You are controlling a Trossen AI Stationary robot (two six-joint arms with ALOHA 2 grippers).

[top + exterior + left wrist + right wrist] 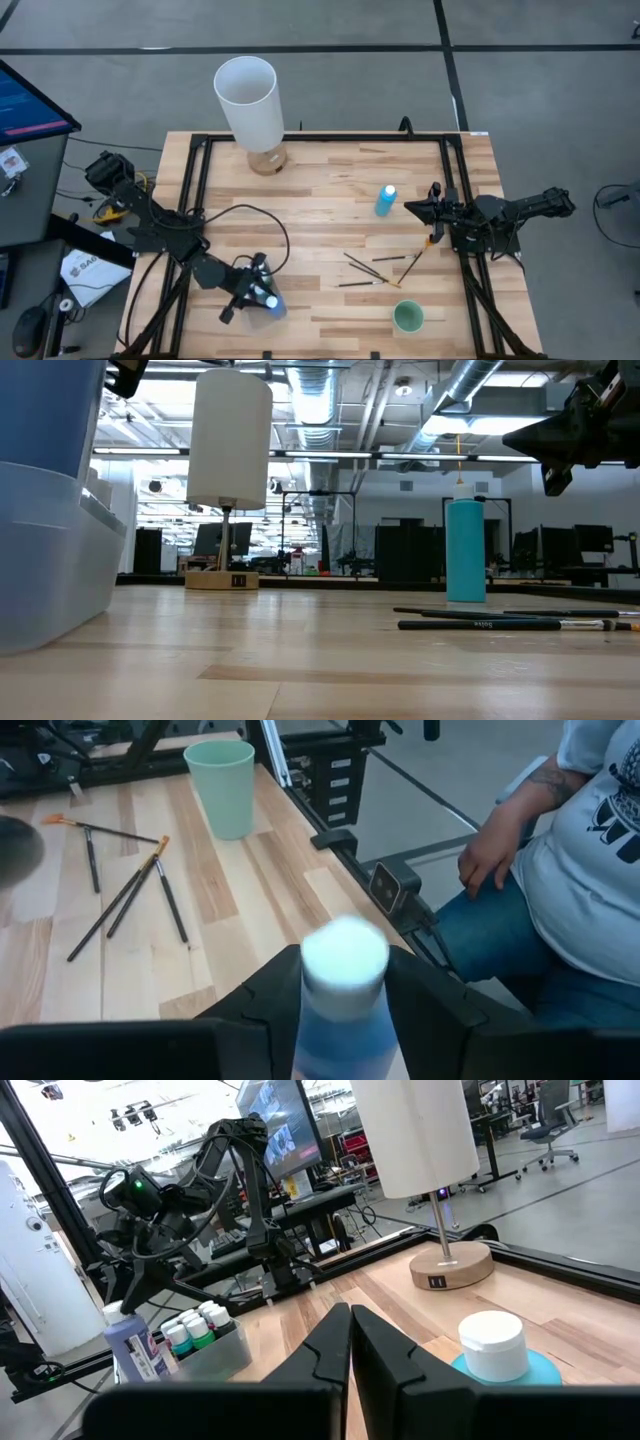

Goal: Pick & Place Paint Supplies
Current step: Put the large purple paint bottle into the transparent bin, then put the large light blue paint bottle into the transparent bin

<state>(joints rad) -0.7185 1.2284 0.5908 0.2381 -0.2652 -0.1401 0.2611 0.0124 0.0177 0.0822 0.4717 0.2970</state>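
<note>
Gripping a blue bottle, left gripper hangs over the table.

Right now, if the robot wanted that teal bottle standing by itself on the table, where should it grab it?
Probably around the straight body of the teal bottle, below its white cap, coming in level from the side. It stands upright and apart from the brushes, so its sides look free. The right gripper, fingers shut, is nearest; the left gripper already holds a blue bottle.
</note>
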